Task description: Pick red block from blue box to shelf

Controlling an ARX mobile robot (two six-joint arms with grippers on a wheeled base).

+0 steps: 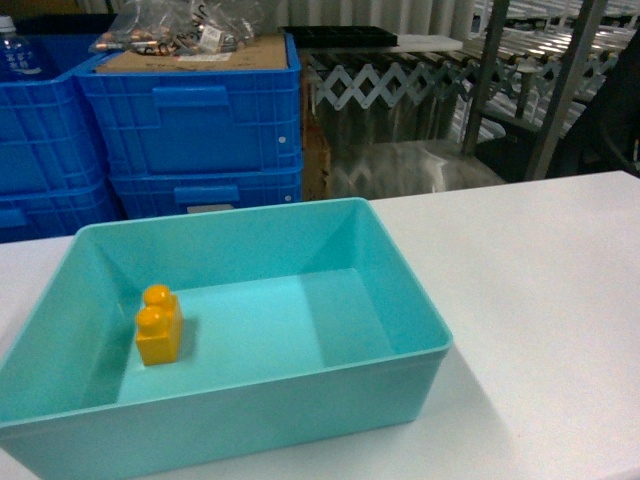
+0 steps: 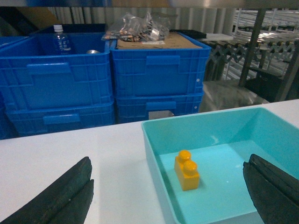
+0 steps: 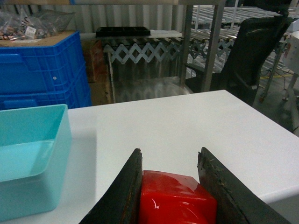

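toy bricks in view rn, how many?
2. A yellow-orange brick stands inside the blue box, near its left wall. The red block is clamped between the right gripper fingers, outside the box above the table. None hidden that I can see.

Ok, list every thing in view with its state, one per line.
red block: clamped in the right gripper, out of the box
blue box: on the table, holding only a yellow brick
yellow brick: upright
left gripper: open, empty
shelf: no block visible
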